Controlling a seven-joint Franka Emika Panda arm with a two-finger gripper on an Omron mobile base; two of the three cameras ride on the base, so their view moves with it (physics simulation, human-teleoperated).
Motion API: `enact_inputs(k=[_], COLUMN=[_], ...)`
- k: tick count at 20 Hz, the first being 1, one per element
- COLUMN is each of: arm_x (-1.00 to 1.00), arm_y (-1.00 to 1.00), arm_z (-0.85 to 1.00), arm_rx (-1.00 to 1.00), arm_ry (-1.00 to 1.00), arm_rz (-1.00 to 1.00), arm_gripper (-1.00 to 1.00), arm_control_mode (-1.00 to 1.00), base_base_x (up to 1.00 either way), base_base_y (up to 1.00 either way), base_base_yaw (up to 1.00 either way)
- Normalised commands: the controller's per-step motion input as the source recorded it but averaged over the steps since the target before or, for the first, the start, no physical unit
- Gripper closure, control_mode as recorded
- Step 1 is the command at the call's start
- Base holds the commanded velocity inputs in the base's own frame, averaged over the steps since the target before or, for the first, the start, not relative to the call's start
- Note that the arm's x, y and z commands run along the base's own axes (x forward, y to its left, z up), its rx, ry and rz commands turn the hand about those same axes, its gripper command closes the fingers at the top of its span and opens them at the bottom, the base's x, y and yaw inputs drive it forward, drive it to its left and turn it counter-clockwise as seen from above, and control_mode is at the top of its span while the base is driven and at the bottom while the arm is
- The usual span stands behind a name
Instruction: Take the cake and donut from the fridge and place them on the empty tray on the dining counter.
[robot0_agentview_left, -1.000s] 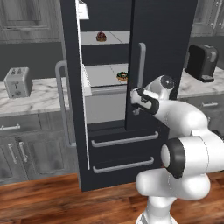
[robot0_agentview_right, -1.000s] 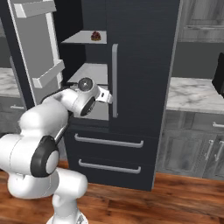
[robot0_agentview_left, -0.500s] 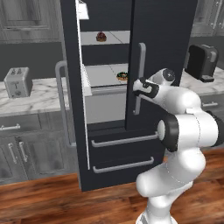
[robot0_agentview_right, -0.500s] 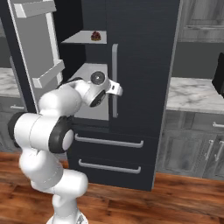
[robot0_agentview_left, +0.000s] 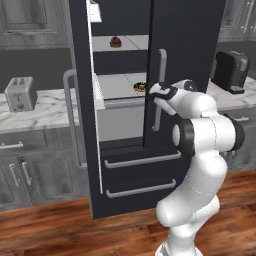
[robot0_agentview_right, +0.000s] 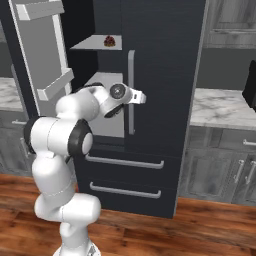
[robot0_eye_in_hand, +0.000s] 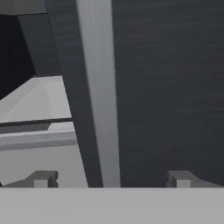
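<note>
We see our gripper (robot0_eye_in_hand: 109, 178) open wide, its two small dark fingertips (robot0_eye_in_hand: 42, 178) standing well apart and holding nothing. It points at the tall black two-door fridge (robot0_agentview_left: 185, 75), and the long silver vertical handle (robot0_eye_in_hand: 99, 96) of the closed right door rises between the tips, just ahead of them. The left door is swung open, so the light grey shelves show to the left of the hand.

The small ring donut with dark frosting and a tan base (robot0_agentview_left: 139, 86) lies on the middle shelf, near the hand and a little to its left, close behind the edge of the closed door. The small dark maroon-brown domed cake (robot0_agentview_left: 115, 42) sits on the shelf above, higher and further left of the hand. The dining counter and its tray are not before us at this moment.

We judge several risks from here. If we reach straight for the donut, a finger or the wrist can knock the silver handle or the door edge, because the hand is so close to them. The opening beside the closed door looks narrow for the bent white arm (robot0_agentview_right: 65, 140), so the elbow may strike the open door. A careless push could also slide the donut deeper on the shelf, or tip it over the shelf edge.
</note>
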Motion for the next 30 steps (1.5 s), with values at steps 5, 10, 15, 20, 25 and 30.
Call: enact_inputs(k=[5, 10, 15, 20, 25, 30], arm_x=[0.56, 0.52, 0.79, 1.00, 0.75, -0.09], arm_y=[-0.13, 0.10, 0.25, 0.03, -0.28, -1.00], arm_z=[0.00, 0.00, -0.03, -0.11, -0.12, -0.16], arm_rx=[0.00, 0.03, 0.00, 0.00, 0.00, 0.01], arm_ry=[0.00, 0.00, 0.00, 0.00, 0.01, 0.01], arm_rz=[0.01, 0.03, 0.00, 0.00, -0.02, -0.26], arm_gripper=[-1.00, -1.00, -1.00, -1.00, 1.00, 1.00], arm_control_mode=[-1.00, -1.00, -1.00, -1.00, -1.00, -1.00], base_base_x=[0.00, 0.00, 0.00, 0.00, 0.00, 0.00], base_base_y=[0.00, 0.00, 0.00, 0.00, 0.00, 0.00], base_base_yaw=[0.00, 0.00, 0.00, 0.00, 0.00, 0.00])
